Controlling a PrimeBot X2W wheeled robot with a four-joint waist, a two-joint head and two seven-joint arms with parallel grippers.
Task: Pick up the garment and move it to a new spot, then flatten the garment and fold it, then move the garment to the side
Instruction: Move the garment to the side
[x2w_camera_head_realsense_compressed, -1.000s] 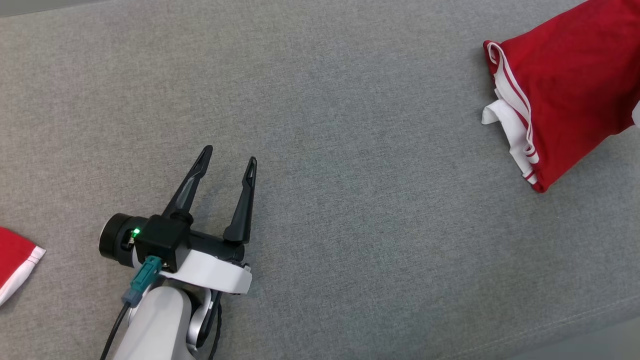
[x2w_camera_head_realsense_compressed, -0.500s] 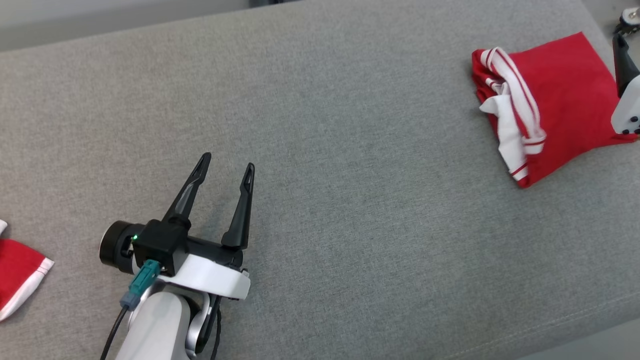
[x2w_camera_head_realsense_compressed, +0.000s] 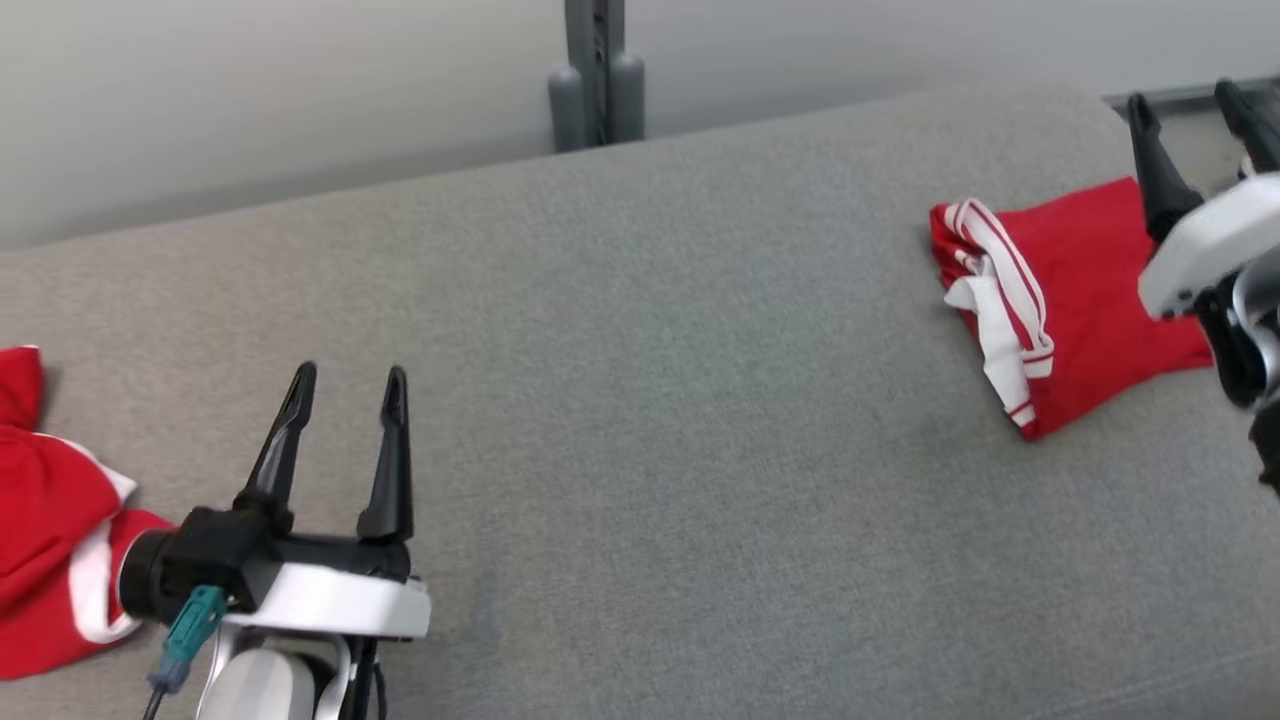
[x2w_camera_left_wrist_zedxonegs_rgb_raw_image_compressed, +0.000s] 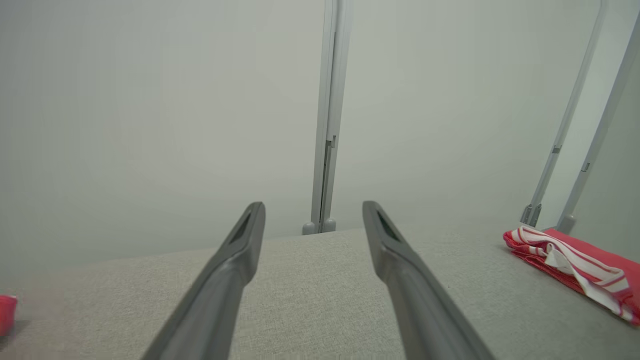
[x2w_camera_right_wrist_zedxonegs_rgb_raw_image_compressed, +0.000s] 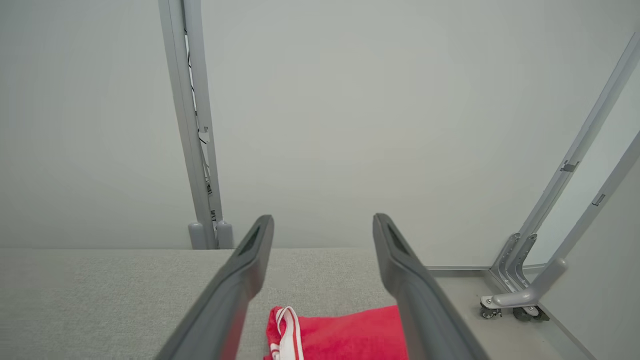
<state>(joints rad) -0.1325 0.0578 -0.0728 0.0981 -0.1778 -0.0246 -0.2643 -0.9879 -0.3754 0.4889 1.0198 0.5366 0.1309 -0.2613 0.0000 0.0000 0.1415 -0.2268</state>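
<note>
The garment (x2w_camera_head_realsense_compressed: 1085, 290), red with white striped trim, lies folded on the grey padded surface (x2w_camera_head_realsense_compressed: 650, 400) at the far right. It shows again in the left wrist view (x2w_camera_left_wrist_zedxonegs_rgb_raw_image_compressed: 575, 267) and the right wrist view (x2w_camera_right_wrist_zedxonegs_rgb_raw_image_compressed: 345, 335). My right gripper (x2w_camera_head_realsense_compressed: 1185, 98) hovers over the garment's right edge, jaws open and empty, and its fingers (x2w_camera_right_wrist_zedxonegs_rgb_raw_image_compressed: 322, 219) straddle the cloth below without touching it. My left gripper (x2w_camera_head_realsense_compressed: 348, 378) is moving open and empty above the surface at the lower left, far from the garment, fingers spread wide in its own view (x2w_camera_left_wrist_zedxonegs_rgb_raw_image_compressed: 314, 206).
A second red and white cloth (x2w_camera_head_realsense_compressed: 50, 540) lies bunched at the left edge, right beside my left wrist. A grey post (x2w_camera_head_realsense_compressed: 598, 70) stands behind the surface's far edge. Metal frame legs with casters (x2w_camera_right_wrist_zedxonegs_rgb_raw_image_compressed: 515, 295) stand past the right end.
The head camera has tilted up, shifting the whole picture down. My right gripper has come into view with open jaws, and the garment now lies settled on the surface.
</note>
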